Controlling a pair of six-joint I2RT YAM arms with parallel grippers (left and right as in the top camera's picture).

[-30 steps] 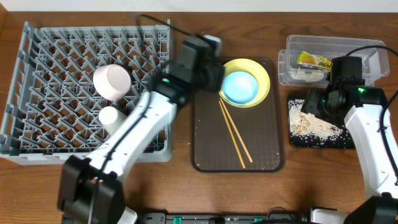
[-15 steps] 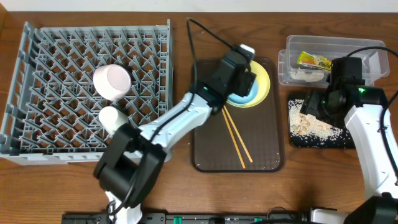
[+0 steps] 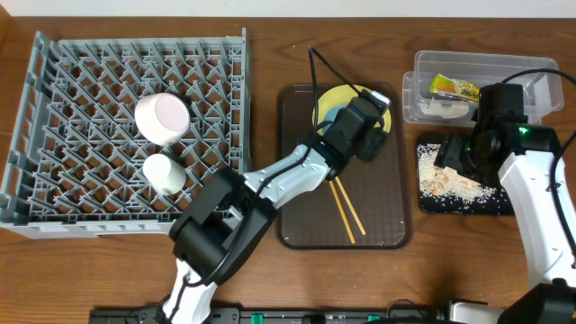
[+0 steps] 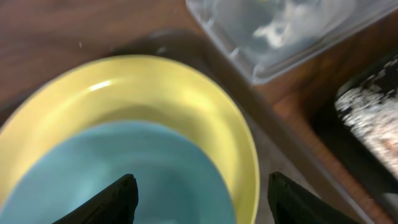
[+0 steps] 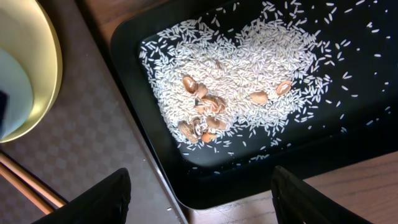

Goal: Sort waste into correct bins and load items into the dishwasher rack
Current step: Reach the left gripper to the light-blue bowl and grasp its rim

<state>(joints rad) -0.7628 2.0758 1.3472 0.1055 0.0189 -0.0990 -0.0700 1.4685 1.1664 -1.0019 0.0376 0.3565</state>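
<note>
My left gripper [image 3: 364,128] is open, low over the light blue bowl [image 4: 124,168], which sits in the yellow plate [image 4: 155,87]; its fingers [image 4: 202,199] straddle the bowl's right side. The chopsticks [image 3: 340,202] lie below the plate. My right gripper [image 5: 202,199] is open and empty above the black tray [image 5: 348,143], which holds rice scraps [image 5: 249,68]. The clear tub [image 3: 423,67] holds the wrapper [image 3: 454,87] and tissue [image 3: 441,108]. The white bowl [image 3: 164,117] and small cup [image 3: 162,173] sit in the rack [image 3: 54,207].
The plate and chopsticks lie on a brown serving tray [image 3: 306,207] between the rack and the bins. My left arm stretches diagonally across this tray. The clear tub stands just behind the black tray at the right.
My left arm has swung right from the rack's edge across the brown tray, and its gripper now covers the blue bowl. My right arm has hardly moved.
</note>
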